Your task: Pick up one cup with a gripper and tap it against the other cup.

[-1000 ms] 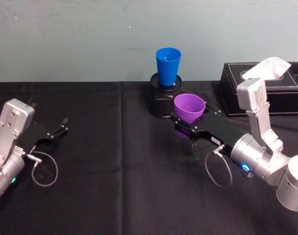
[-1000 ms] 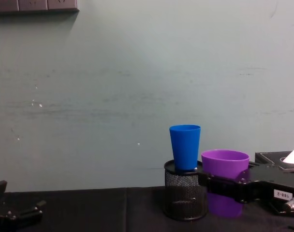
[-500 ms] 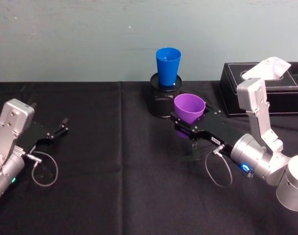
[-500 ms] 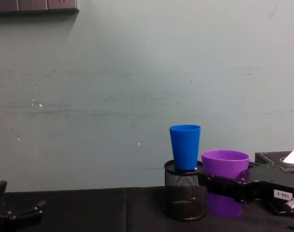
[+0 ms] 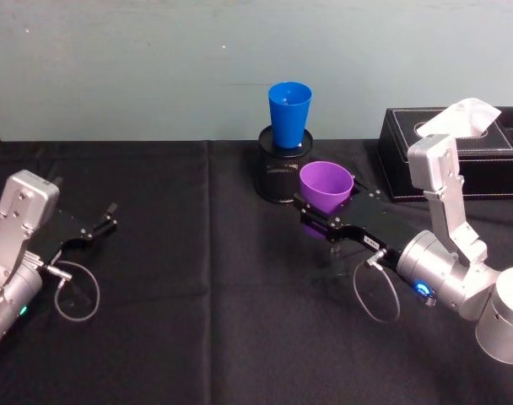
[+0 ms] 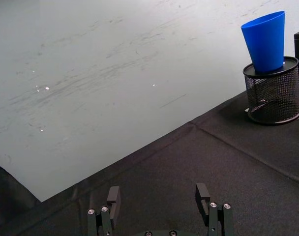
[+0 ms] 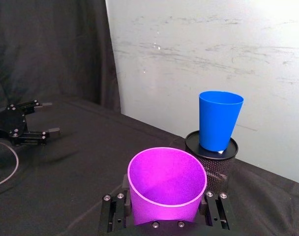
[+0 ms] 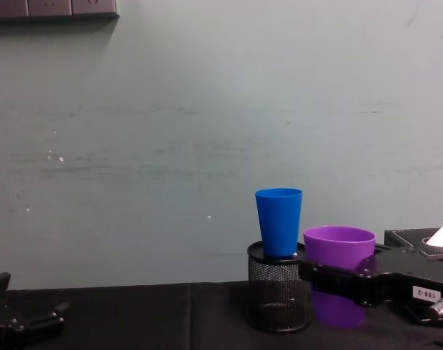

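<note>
Mid-task, by the look of it: grasp made, tap not yet made. Holds the purple cup (image 5: 326,179) in the right tool (image 5: 328,202), jaws closed on its lower wall from both sides, cup upright and mouth up, rim standing clear above the jaws. Has it raised off the surface (image 5: 197,295).

Places the purple cup at about 5 o'clock of the blue cup (image 5: 289,114), near but not touching. Seen from the chest, puts it just beside the black mesh pen holder (image 5: 278,177), which carries the blue cup upright on its flat closed top. Leaves the purple rim only about level with the blue cup's lower part.

Calls next, most likely, for a lift and then a short push toward 11 o'clock. At the present height would probably meet mesh rather than blue wall. Wants a light touch as well: tall, narrow and only loosely seated, so liable to tip or slide off the holder if struck hard.

Reaches in from 4 o'clock of the surface, wrist low and nearly level, jaws pointing toward 10 o'clock, one arm link rising in front of the black tissue box (image 5: 455,160) at 2 o'clock.

Keeps the left tool (image 5: 111,216) parked at 9 o'clock, low over the surface, jaws spread wide with nothing between them, aimed roughly toward 2 o'clock.
</note>
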Motion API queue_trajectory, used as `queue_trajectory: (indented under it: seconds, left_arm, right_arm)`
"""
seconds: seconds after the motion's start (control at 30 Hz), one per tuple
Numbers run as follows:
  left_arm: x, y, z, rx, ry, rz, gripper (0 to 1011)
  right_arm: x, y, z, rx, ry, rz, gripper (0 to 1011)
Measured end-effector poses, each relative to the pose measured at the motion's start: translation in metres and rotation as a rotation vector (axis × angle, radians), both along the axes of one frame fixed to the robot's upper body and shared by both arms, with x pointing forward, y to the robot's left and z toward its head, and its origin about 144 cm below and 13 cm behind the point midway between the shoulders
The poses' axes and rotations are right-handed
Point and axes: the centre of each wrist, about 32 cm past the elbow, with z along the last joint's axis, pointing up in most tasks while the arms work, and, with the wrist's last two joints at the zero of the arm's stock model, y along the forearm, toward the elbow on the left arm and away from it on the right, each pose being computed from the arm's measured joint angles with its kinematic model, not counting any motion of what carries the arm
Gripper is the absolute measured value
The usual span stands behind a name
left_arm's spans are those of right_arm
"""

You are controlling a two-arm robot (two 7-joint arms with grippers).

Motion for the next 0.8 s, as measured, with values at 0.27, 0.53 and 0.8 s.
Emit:
queue_trajectory:
  seconds: [0.27, 0.53, 0.8]
  left_arm:
    - [0.0, 0.0, 0.0, 0.0, 0.0, 0.0, 1000]
    - [0.0, 0.0, 0.0, 0.0, 0.0, 0.0, 1000]
    - [0.0, 0.0, 0.0, 0.0, 0.0, 0.0, 1000]
  right_arm:
    - [0.0, 0.0, 0.0, 0.0, 0.0, 0.0, 736]
    - [0.0, 0.0, -0.0001, 0.0, 0.0, 0.0, 736]
    - [0.0, 0.0, 0.0, 0.0, 0.0, 0.0, 736]
